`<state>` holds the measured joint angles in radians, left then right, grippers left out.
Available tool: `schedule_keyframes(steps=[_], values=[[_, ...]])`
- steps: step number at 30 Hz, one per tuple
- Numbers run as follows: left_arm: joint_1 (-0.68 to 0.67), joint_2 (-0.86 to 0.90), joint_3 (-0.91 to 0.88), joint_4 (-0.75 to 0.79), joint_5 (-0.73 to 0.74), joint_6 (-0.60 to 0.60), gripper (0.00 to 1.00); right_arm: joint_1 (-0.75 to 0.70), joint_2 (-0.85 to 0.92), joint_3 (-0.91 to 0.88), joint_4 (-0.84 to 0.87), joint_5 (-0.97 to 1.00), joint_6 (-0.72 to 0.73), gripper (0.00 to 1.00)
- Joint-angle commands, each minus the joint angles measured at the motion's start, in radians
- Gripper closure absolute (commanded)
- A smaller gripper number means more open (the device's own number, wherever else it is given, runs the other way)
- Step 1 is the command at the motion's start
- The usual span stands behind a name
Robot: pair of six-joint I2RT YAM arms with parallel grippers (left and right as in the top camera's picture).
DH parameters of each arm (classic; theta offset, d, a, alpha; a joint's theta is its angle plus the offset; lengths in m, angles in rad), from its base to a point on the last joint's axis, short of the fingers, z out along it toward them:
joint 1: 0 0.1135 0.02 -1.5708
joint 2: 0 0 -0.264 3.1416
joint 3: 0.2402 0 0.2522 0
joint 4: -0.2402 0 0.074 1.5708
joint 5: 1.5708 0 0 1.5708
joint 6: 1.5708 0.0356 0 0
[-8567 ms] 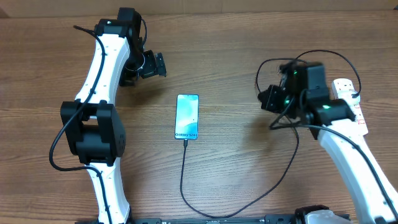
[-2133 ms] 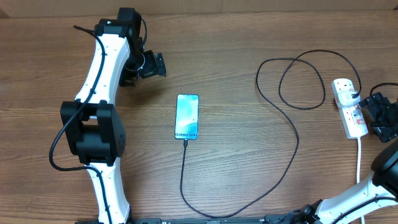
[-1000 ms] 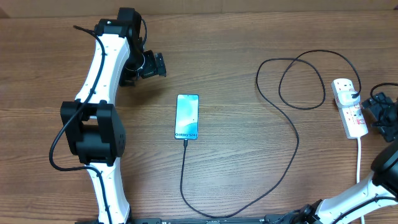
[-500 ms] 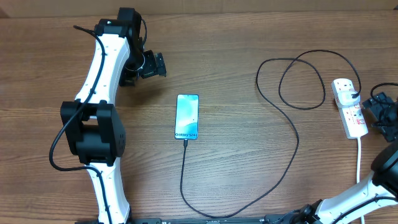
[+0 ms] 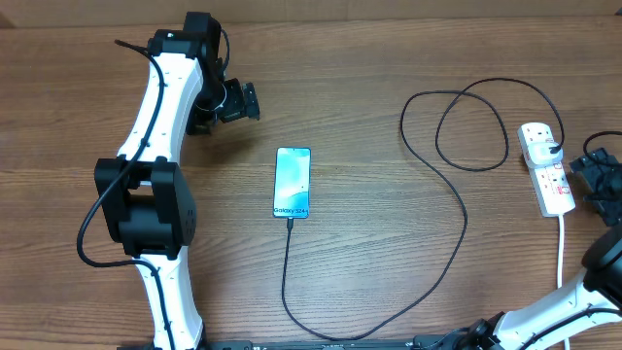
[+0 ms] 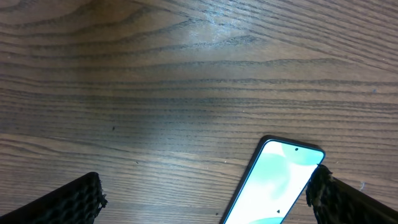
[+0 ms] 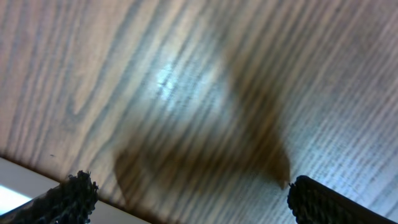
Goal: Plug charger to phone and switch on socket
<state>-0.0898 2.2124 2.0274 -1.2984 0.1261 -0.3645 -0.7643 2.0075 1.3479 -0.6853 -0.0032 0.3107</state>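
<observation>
— What can't you make out from the overhead camera?

— The right gripper (image 5: 597, 178) is partly cut off at the frame's right edge, just beside the socket (image 5: 546, 169). The socket's red switches are too small to read. The charger (image 5: 457, 228) loops near the socket and sweeps round to the bottom edge of the phone (image 5: 293, 183), but I can't tell if its tip is seated. The phone lies flat mid-table (image 5: 369, 58), well apart from the left gripper (image 5: 243, 101).

— And the left wrist camera?

— Only the upper part of the phone shows, the rest running off the bottom. It lies low and right between the spread fingers (image 6: 78, 199), closer to the right-hand one and touching neither. The jaws stand wide apart, holding nothing.

— The right wrist?

— It's blurred, mostly wood grain and a shadow. A white sliver at the lower-left corner is probably the socket, though I can't be sure. It's beside the left finger (image 7: 73, 193). These jaws are also apart and empty.
</observation>
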Motion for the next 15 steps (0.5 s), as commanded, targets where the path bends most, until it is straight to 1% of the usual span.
schedule_keyframes(steps=[1, 15], values=[[-0.002, -0.01, 0.017, -0.003, -0.006, 0.002, 0.0, -0.014, -0.047, -0.004, -0.004, -0.031, 0.01, 0.0], [-0.002, -0.01, 0.017, -0.003, -0.006, 0.002, 0.0, -0.017, -0.063, -0.005, -0.041, -0.043, 0.001, 0.0]])
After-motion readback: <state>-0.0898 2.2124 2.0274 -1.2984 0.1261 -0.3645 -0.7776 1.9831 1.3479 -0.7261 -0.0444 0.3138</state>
